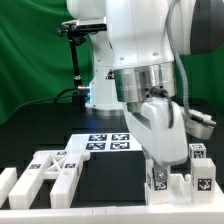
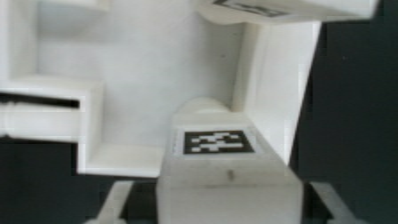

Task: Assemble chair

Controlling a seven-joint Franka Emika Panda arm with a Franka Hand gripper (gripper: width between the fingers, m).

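Chair parts (image 1: pixel 50 172) along table (image 1: pixel 110 178) front edge | tool (image 1: pixel 163 165) low among them

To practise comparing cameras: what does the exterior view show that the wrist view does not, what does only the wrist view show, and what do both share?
Only the exterior view: the robot arm, the marker board, a green curtain and loose chair parts at the exterior view's left.
Only the wrist view: a close look at one tagged block beside a larger white part.
Both: white tagged parts over a black table.
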